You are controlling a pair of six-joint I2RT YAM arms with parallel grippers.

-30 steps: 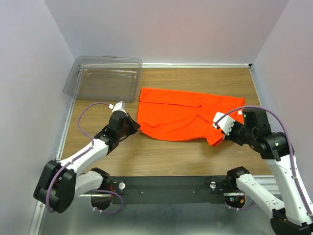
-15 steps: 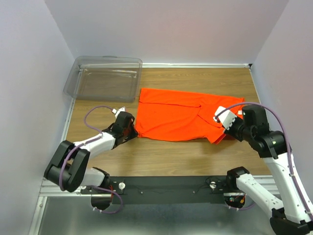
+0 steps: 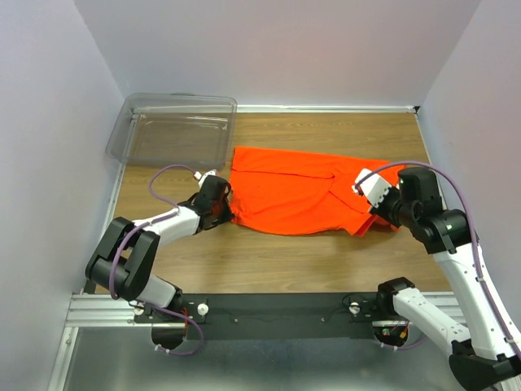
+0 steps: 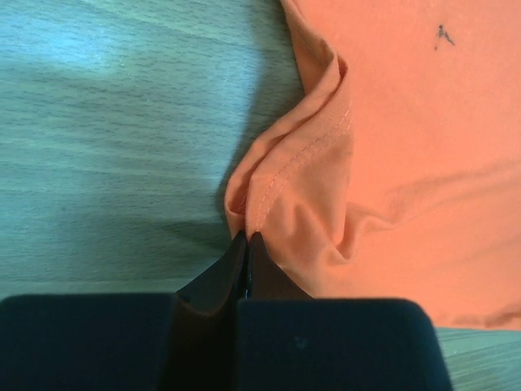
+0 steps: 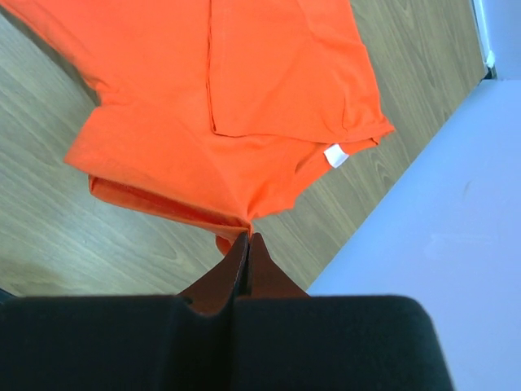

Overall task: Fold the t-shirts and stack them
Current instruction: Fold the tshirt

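One bright orange t-shirt (image 3: 301,191) lies partly folded across the middle of the wooden table. My left gripper (image 3: 227,213) is shut on the shirt's near-left hem corner, low at the table; in the left wrist view the hem (image 4: 281,175) bunches right at my closed fingertips (image 4: 247,238). My right gripper (image 3: 376,213) is shut on the shirt's near-right edge and holds it lifted well above the table; in the right wrist view the fabric (image 5: 220,138) hangs from my fingertips (image 5: 248,236), and the small white neck tag (image 5: 334,155) shows.
A clear plastic bin (image 3: 173,130) stands at the back left of the table. Grey walls close in the table on the left, back and right. The right wall (image 5: 431,204) is close to my right gripper.
My left gripper has moved down to the table with the shirt's near-left corner. My right gripper has shifted slightly back with the shirt's right edge.
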